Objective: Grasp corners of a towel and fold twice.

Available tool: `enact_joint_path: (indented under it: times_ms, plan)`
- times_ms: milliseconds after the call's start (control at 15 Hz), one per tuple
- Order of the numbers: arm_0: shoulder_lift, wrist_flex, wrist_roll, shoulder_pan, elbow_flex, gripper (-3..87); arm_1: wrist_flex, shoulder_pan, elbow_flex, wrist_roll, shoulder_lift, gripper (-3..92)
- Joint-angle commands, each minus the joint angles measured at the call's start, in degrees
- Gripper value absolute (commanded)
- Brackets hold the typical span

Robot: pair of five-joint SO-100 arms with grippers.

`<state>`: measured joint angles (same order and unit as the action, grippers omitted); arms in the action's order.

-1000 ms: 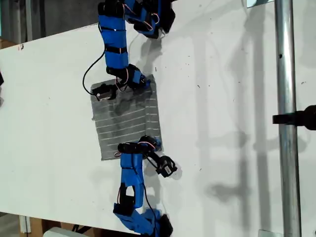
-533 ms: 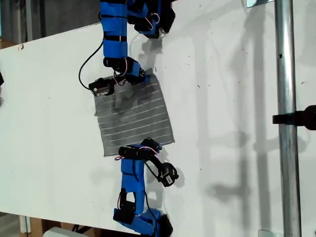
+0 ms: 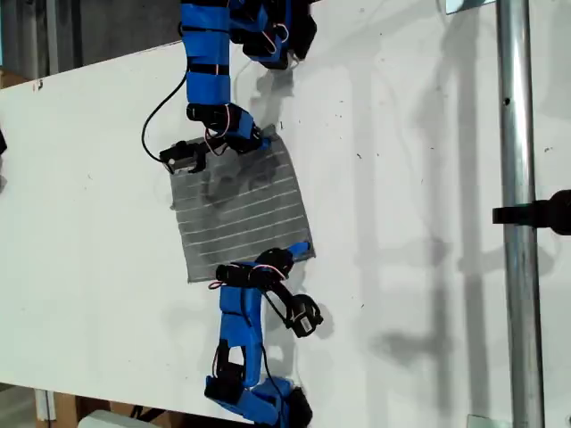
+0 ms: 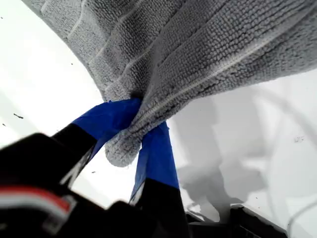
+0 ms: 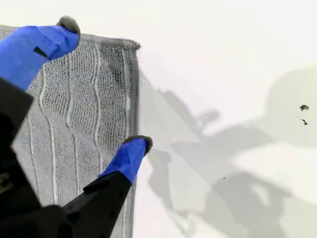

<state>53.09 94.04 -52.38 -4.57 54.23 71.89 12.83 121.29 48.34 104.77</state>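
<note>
The grey white-striped towel (image 3: 236, 214) lies spread on the white table between the two blue arms. My first gripper (image 3: 290, 256), on the arm at the exterior view's bottom, is shut on one towel corner (image 4: 121, 151). It holds that corner slightly off the table, and the cloth (image 4: 198, 44) drapes away from its jaws. My second gripper (image 3: 260, 143), on the arm at the exterior view's top, is open over the opposite corner (image 5: 132, 45). That corner lies flat. One fingertip (image 5: 69, 25) rests over the towel (image 5: 74, 114), the other fingertip (image 5: 141, 144) at its hemmed edge.
A vertical metal pole (image 3: 517, 214) with a black clamp (image 3: 544, 214) stands at the exterior view's right. The white table (image 3: 401, 178) stretches from the towel to the pole. Its edge runs diagonally across the exterior view's upper left. Black cables hang from both arms.
The towel has been pulled wider and skewed toward the exterior view's right as the arms moved apart. Its corner at the first gripper has now curled up off the table.
</note>
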Motion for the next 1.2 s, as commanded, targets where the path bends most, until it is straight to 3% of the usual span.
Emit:
enact_joint_path:
  times_ms: [0, 200, 400, 600, 667, 733, 1000, 1133]
  plan:
    - [0.0, -2.8, 0.9, -0.5, -4.7, 37.5, -0.7, -0.4, -0.2, 0.4, 1.5, -0.2]
    - [-2.3, -10.5, 5.1, -0.9, -5.4, 33.0, -0.8, -0.5, -0.2, 0.5, 1.6, -0.2]
    - [-9.1, -13.3, 4.9, -1.1, -6.6, 29.4, -1.0, -0.9, -0.2, 0.7, 1.8, -0.2]
    - [-12.0, -9.9, 2.2, -2.3, -8.5, 19.2, -1.0, -1.3, -0.4, 0.8, 2.1, -0.2]
    - [-12.5, -8.1, 2.1, -2.7, -8.4, 12.3, -1.1, -1.5, -0.4, 1.0, 2.1, -0.2]
    - [-12.7, -7.3, 2.7, -3.1, -8.4, -0.2, -1.3, -1.5, -0.4, 1.0, 1.9, -0.2]
    - [-11.5, -5.0, 1.6, -2.6, -8.3, -3.2, -1.6, -1.4, -0.4, 1.0, 1.8, -0.2]
    - [-8.2, -1.1, 2.3, -2.3, -7.9, -3.2, -0.8, -2.6, -0.9, 1.4, 2.2, -0.2]
